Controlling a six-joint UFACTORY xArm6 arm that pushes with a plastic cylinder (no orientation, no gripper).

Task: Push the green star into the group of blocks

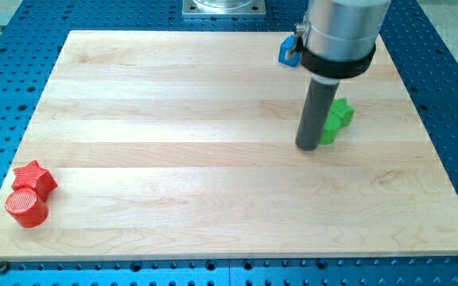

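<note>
Green star (339, 119) lies on the wooden board (213, 159), in the upper right part of the view, partly hidden behind the dark rod (316, 111). My tip (307, 147) rests on the board just at the left and lower side of a green cylinder, which stands between my tip and the star, touching the cylinder or very nearly so (contact cannot be confirmed from this angle). No jaws are fitted: the arm ends in the plain rod under a grey cylindrical housing (340, 32), so there is nothing to open or close.

Blue block (289, 49) sits near the view's top, above the star, mostly in view, just left of the housing; its shape cannot be made out.

Red star (35, 178) and red cylinder (27, 207) stand together at the board's lower left corner, touching, the cylinder below the star. Both are well apart from the green star and from my tip.

Blue perforated table (452, 79) surrounds the board.
</note>
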